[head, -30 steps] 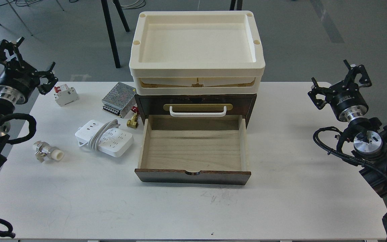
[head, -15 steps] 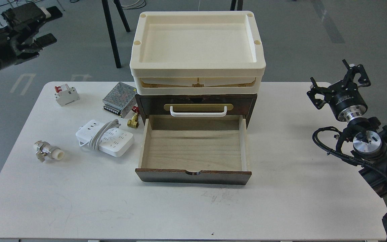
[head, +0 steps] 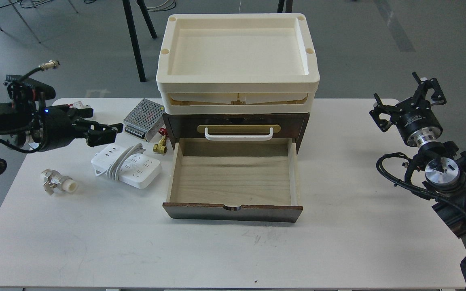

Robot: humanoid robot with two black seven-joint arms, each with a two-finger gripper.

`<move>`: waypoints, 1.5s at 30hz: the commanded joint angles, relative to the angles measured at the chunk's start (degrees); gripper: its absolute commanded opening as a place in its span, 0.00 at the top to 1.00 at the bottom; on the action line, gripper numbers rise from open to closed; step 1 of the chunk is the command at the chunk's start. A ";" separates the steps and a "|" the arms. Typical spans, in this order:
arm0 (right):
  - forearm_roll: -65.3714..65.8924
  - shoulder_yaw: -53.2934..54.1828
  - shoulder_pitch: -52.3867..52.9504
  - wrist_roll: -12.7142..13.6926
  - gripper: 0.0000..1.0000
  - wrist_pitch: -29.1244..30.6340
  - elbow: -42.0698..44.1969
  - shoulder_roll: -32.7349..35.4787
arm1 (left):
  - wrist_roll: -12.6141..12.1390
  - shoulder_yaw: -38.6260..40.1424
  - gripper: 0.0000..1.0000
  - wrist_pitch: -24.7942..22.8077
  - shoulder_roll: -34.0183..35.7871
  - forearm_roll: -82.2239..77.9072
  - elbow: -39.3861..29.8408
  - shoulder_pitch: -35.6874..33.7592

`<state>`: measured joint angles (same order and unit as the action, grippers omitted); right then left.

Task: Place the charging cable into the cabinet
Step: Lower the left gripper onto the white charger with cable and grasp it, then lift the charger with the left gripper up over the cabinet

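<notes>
The charging cable, a white power strip with its cord looped round the middle, lies on the white table left of the cabinet. The cabinet is dark brown; its lower drawer is pulled out and empty, showing light wood. Cream trays are stacked on top. My left gripper reaches in from the left, open and empty, hovering just behind and left of the power strip. My right gripper is open and empty, raised at the table's right edge, far from the cable.
A silver perforated power-supply box and a small brass valve sit between the cable and the cabinet. A circuit breaker is mostly hidden behind my left arm. A metal fitting lies at the left.
My left arm swung up off the table's left edge, then came down and in toward the power strip. The cable, drawer and right arm have not moved.
</notes>
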<state>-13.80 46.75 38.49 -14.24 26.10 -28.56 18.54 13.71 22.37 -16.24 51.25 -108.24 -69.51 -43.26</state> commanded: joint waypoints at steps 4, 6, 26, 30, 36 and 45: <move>0.00 -0.08 0.00 0.00 0.00 0.00 0.00 0.00 | -0.36 -6.63 0.06 4.37 -5.89 -6.89 4.54 0.02; 0.00 -0.08 0.00 0.00 0.00 0.00 0.00 0.00 | -0.36 -6.72 0.06 4.46 -8.00 -7.69 7.79 0.02; 0.00 -0.17 0.00 0.00 0.00 0.00 -0.01 0.00 | -0.09 -8.13 0.67 3.93 -12.67 -6.99 17.39 0.19; 0.09 -0.17 0.00 0.00 0.00 0.00 -0.01 0.00 | -0.18 -8.04 0.74 3.85 -12.67 -7.08 17.48 0.46; 0.00 -0.17 0.00 0.00 0.00 0.00 0.00 0.00 | 0.52 -7.96 0.92 3.67 -12.58 -7.25 17.39 -0.24; 0.09 -0.17 0.00 0.00 0.00 -0.08 0.00 0.09 | 2.63 -7.78 1.00 3.58 -7.15 -7.16 11.78 -2.09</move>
<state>-13.75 46.58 38.49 -14.24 26.10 -28.57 18.54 15.11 14.60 -12.56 40.85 -115.42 -54.79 -44.54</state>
